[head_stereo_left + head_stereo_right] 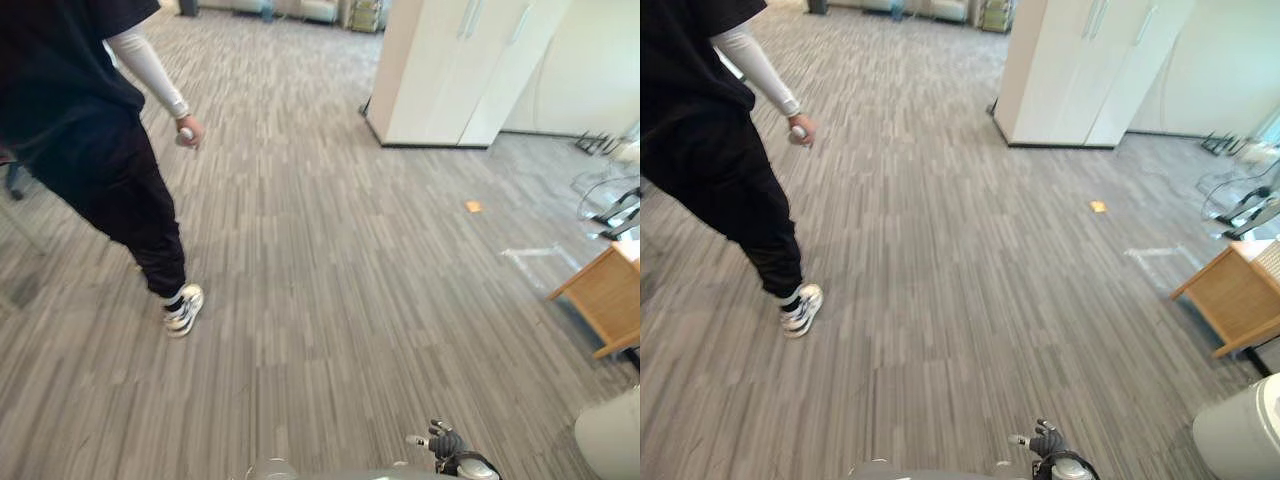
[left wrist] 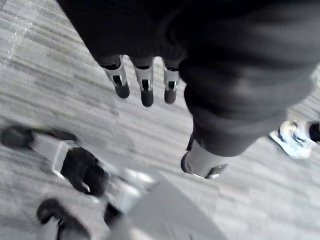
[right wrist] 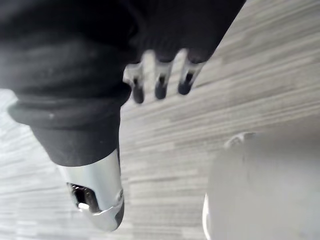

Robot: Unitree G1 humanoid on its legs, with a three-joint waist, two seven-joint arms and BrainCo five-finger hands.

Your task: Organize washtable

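Note:
My left hand (image 2: 145, 80) hangs over the grey striped floor, its fingers straight and nothing in them. In its own wrist view my right hand (image 3: 160, 82) is also above bare floor, with fingers straight, the thumb (image 3: 95, 190) held apart, and nothing held. A light wooden table (image 1: 605, 295) juts in at the right edge of the left eye view, a few steps ahead. A pale rounded object (image 1: 612, 440) sits at the lower right corner, close to my right side.
A person in dark clothes (image 1: 90, 130) stands at the left, holding a small controller (image 1: 186, 133), with one white shoe (image 1: 184, 308) on the floor. A white cabinet (image 1: 460, 70) stands at the back. An orange scrap (image 1: 473, 206) lies on the carpet.

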